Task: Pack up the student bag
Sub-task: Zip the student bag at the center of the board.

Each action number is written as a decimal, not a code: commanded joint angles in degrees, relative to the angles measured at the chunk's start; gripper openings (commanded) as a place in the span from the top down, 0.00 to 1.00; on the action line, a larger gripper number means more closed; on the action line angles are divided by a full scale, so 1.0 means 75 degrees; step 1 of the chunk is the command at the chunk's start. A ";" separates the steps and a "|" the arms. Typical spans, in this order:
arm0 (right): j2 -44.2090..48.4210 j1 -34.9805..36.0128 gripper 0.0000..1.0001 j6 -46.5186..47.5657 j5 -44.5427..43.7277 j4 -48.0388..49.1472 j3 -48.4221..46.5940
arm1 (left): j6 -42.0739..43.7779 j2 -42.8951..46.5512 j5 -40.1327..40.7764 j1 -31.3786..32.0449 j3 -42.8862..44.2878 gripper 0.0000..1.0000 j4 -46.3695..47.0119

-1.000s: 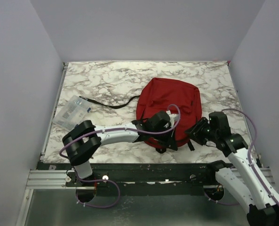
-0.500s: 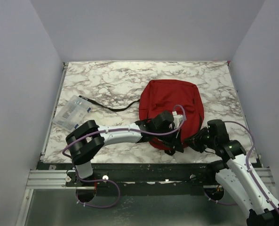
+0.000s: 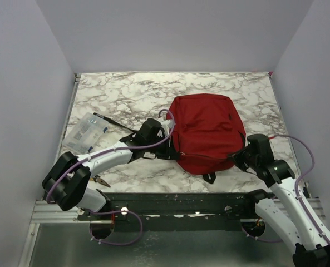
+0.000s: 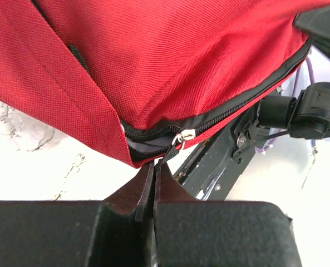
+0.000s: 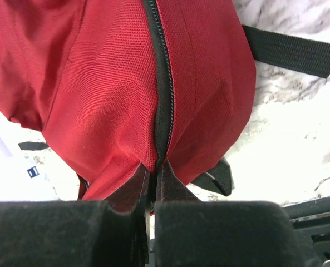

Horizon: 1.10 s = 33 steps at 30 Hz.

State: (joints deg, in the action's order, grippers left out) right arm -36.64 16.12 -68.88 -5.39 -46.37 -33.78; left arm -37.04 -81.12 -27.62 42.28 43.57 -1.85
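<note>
The student bag (image 3: 206,130), a dark-red backpack, lies flat on the marble table (image 3: 120,92), right of centre. My left gripper (image 3: 169,150) is at the bag's near left edge. In the left wrist view my left gripper (image 4: 153,166) is shut on the black pull tab (image 4: 167,156) of the silver zipper slider (image 4: 185,136), and the zipper (image 4: 153,136) gapes a little beside it. My right gripper (image 3: 238,158) is at the bag's near right corner. The right wrist view shows my right gripper (image 5: 152,167) shut on the red fabric at the black zipper line (image 5: 163,89).
A clear plastic pouch (image 3: 85,132) lies at the table's left edge, with a thin black strap (image 3: 128,123) running from it toward the bag. A small tool (image 3: 101,181) lies near the left arm's base. A black bag strap (image 5: 290,51) trails on the marble. Pale walls enclose the table.
My left gripper has travelled left along the bag's near edge, still shut on the pull tab. My right gripper has closed on the bag's right corner. The bag has shifted right and flattened.
</note>
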 commanded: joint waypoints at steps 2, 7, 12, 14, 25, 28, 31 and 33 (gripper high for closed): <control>-0.0070 -0.0112 1.00 0.0613 -0.2251 -0.0259 -0.0700 | 0.1035 -0.0110 0.0761 -0.0249 0.0331 1.00 -0.1243; -0.0030 -0.0110 1.00 0.0904 -0.2565 -0.0445 -0.1011 | 0.0840 -0.0293 0.0133 -0.0593 0.0270 1.00 -0.1053; -0.0394 -0.0111 0.70 0.1978 -0.1688 -0.0585 -0.1254 | 0.0100 -0.0350 -0.1298 -0.0148 0.0079 1.00 -0.0089; -0.0154 -0.0110 0.55 0.2321 -0.1230 -0.0466 -0.1197 | -0.0066 -0.0501 -0.1300 0.0207 0.0228 1.00 0.0071; 0.0122 -0.0110 0.38 0.1667 0.2074 -0.0795 -0.0242 | -0.0766 -0.1346 -0.1256 0.1214 0.0654 1.00 0.0847; 0.0379 -0.0109 0.38 0.1365 0.2074 -0.0497 0.0163 | -0.0815 -0.1394 -0.1304 0.1319 0.0739 1.00 0.0880; 0.0213 -0.0116 0.38 0.1204 0.2079 -0.0523 0.0286 | -0.0840 -0.1316 -0.1313 0.1356 0.0727 1.00 0.0880; 0.0198 -0.0110 0.38 0.1054 0.2049 -0.0436 0.0345 | -0.0830 -0.1278 -0.1261 0.1357 0.0675 1.00 0.0879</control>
State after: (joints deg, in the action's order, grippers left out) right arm -34.83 15.62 -57.93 7.35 -50.26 -32.42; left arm -42.61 -91.07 -35.31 51.68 47.68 2.98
